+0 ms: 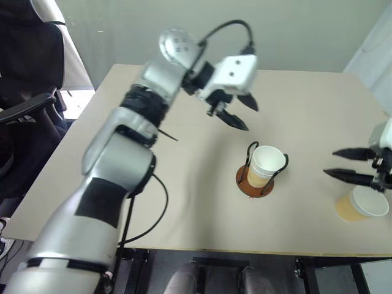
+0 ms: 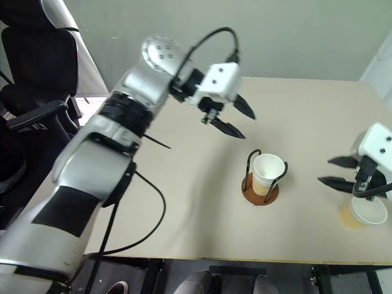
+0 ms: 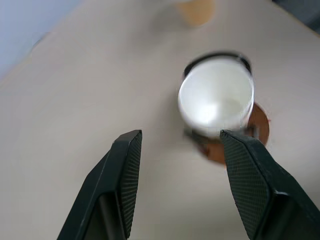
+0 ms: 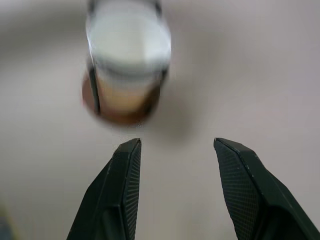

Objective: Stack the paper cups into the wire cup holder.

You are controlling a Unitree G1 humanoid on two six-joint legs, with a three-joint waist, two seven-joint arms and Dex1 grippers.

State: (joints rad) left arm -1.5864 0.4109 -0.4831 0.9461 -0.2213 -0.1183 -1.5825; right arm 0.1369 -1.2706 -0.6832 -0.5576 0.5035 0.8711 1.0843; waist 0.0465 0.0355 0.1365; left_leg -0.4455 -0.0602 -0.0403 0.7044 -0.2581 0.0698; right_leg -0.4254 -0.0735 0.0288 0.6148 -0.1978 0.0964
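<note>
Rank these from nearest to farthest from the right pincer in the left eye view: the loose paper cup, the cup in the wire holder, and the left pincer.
1. Loose paper cup, standing upright just below the right pincer, near the table's right edge.
2. Cup in the wire holder, mid-table, to its left.
3. Left pincer, raised above the table beyond the holder.

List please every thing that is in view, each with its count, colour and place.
paper cups: two seen, tan outside, white inside; one upright in the holder, one upright at the table's right edge
wire cup holder: one, reddish-brown base, black wires; table centre
table: one, beige
office chair: one, black; left of the table
left end effector: one, black fingers, open, empty; above the table, behind the holder
right end effector: one, black fingers, open, empty; beside the loose cup
</note>
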